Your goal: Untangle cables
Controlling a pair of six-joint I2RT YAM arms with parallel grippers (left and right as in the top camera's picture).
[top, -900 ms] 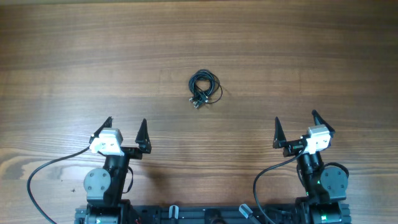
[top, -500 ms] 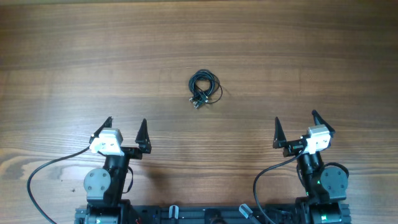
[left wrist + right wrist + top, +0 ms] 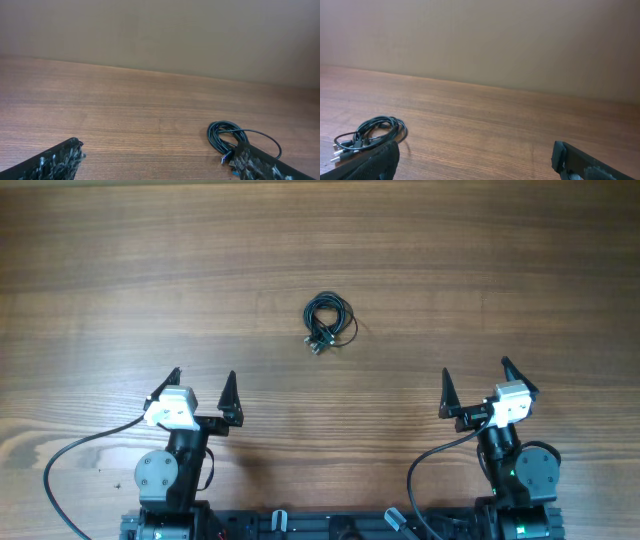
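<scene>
Plainly, the cables are bunched in one small coil near the middle of the bench. A reach is called for first. The loose loop on the coil's right is best pinched while the bundle is pinned. The left hand and right hand are spread wide, empty, well apart from it.

1. left gripper: two black fingers spread wide apart, tips pointing forward; white wrist housing directly behind them; arm folded low behind the housing.
2. right gripper: same pose, its jaws equally wide, white housing behind them, arm folded behind that.
</scene>
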